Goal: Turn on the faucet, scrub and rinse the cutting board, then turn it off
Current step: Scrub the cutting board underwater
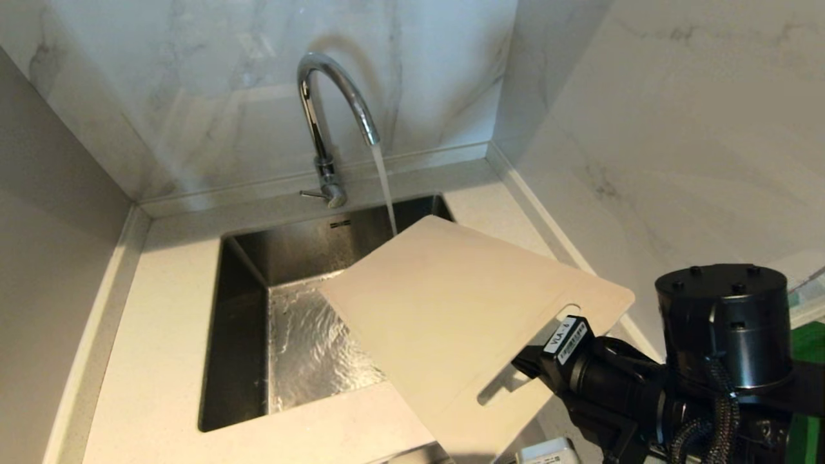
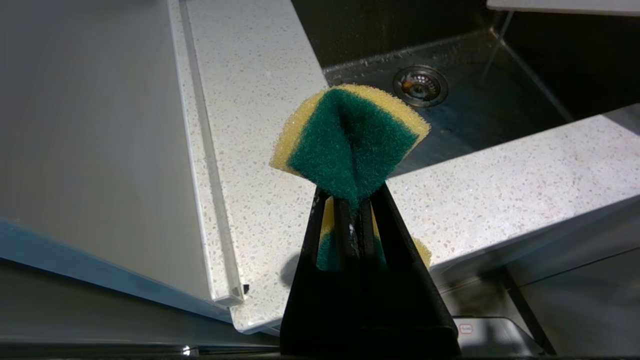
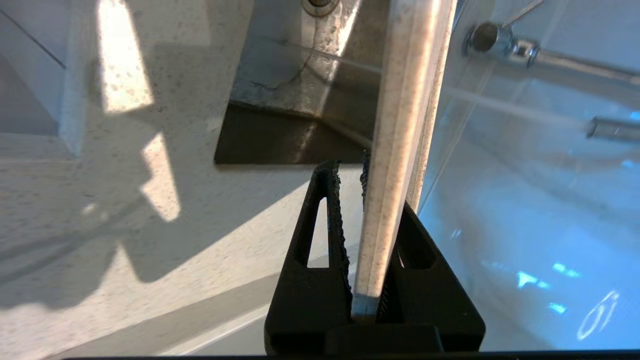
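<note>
A pale speckled counter [image 1: 161, 335] wraps a sunken steel sink [image 1: 309, 335] in a corner walled with grey-veined white marble [image 1: 677, 129]; a raised lip runs along the counter's back and sides. The chrome faucet [image 1: 325, 116] stands behind the sink with its small lever [image 1: 314, 193] at the base, and a thin stream of water [image 1: 385, 187] falls from the spout, passing just behind the far corner of the board and rippling over the sink floor. The cream board [image 1: 451, 309] hangs tilted over the sink's right half, slot end toward the robot, hiding that part of the basin and the counter edge beneath. The right gripper [image 3: 352, 175] pinches the board's edge by the slot, jaws clamped on its thin rim, as the right wrist view shows edge-on; the black arm [image 1: 644, 393] and its bulky joint fill the lower right of the head view. The left gripper [image 2: 350, 200] is above the counter's front edge, outside the head view, its jaws pressed together on a folded yellow-and-green sponge [image 2: 350, 140]. Past the sponge, the left wrist view shows the drain [image 2: 420, 86] in the wet basin. A small white object [image 1: 548, 451] lies at the lower edge of the head view, too cut off to identify.
</note>
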Tool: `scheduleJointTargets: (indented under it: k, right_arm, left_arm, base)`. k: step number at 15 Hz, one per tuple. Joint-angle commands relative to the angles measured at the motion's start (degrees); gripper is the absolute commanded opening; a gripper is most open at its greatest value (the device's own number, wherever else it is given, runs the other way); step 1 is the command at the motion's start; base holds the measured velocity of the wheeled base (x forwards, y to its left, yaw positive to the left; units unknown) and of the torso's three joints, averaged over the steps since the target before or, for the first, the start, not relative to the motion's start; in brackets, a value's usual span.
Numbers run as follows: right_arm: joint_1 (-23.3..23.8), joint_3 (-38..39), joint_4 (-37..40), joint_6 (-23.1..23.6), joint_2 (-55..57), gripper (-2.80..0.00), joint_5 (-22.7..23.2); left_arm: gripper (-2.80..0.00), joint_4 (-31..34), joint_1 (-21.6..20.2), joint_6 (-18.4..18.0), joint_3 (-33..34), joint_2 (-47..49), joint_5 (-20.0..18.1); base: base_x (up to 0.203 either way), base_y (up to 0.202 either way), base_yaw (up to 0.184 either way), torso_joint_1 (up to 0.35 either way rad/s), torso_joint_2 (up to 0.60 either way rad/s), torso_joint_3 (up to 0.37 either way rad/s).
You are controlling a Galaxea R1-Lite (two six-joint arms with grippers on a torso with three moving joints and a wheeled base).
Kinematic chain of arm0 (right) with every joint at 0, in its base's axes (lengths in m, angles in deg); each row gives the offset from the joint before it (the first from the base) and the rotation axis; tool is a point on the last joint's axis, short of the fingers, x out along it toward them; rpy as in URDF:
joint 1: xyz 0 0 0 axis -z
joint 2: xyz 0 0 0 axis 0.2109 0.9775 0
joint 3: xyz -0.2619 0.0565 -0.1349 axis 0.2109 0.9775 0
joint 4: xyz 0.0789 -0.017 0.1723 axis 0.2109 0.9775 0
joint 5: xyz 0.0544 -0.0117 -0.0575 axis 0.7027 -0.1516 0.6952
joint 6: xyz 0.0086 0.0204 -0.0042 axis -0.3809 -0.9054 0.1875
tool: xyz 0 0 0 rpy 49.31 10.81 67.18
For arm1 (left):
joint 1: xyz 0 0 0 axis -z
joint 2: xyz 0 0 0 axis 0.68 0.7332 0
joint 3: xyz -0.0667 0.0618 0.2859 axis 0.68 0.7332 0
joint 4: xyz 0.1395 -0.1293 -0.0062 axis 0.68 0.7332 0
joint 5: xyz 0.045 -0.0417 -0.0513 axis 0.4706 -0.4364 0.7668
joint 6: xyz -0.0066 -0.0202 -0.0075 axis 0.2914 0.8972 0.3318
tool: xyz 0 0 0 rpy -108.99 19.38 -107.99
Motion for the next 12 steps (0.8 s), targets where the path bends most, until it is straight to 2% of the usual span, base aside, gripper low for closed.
scheduleJointTargets:
  k: [1,12]
  right_arm:
    - [0.1,-1.1,-0.2,3.5,1.4,-2.80,0.5]
    - [0.1,-4.4,0.1,7.4,5.0,-2.80,4.8]
  left_arm:
    - [-2.80,0.0,0.0,0.0,0.0,0.1,0.0]
    - [-2.80,0.0,0.0,0.2,0.0,0.1,0.1]
  base:
    - [0.000,0.000,0.000,0.000,0.00,0.000]
    - [0.000,0.000,0.000,0.000,0.00,0.000]
